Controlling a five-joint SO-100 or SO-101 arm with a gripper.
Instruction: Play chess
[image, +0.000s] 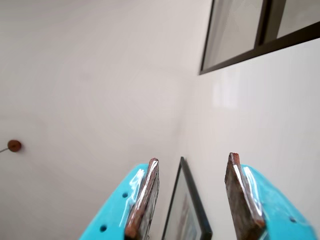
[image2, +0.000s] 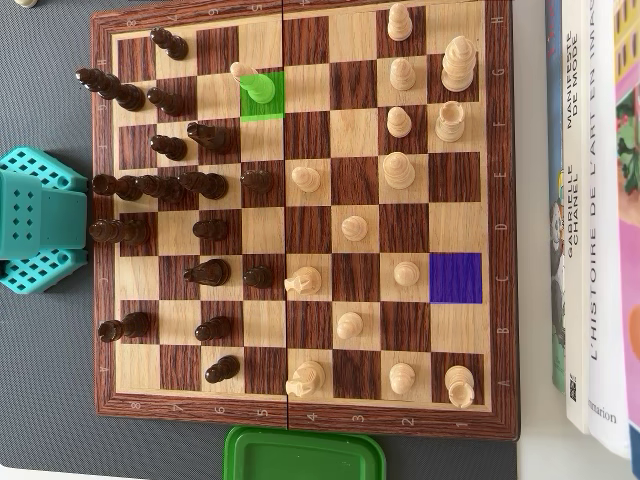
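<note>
Here, in the wrist view, the turquoise fingers (image: 192, 197) rise from the lower edge, spread wide apart, with brown pads (image: 143, 197) on their inner faces and nothing held between them. Beyond them is only room: a pale wall, a dark-framed window (image: 260, 35) above and to the right of the fingers, a framed picture (image: 187, 210) showing in the gap between them, and a small reddish knob (image: 14, 145) far to their left. No chessboard appears in this view.

The overhead view shows what the wrist camera misses. A wooden chessboard (image2: 300, 410) lies on a dark grey bench mat (image2: 50, 400), with dark pieces (image2: 200, 184) crowding its left half and light pieces (image2: 399, 170) its right. One square is tinted green (image2: 262, 112), holding a green-tinted pawn (image2: 260, 86) with its light head sticking out past the tint; another square is purple (image2: 455, 277) and bare. The arm's turquoise base (image2: 38, 220) sits just left of the board; the fingers themselves are out of this picture. A green lid (image2: 305, 455) lies below the board, and books (image2: 595, 200) lie along its right.
</note>
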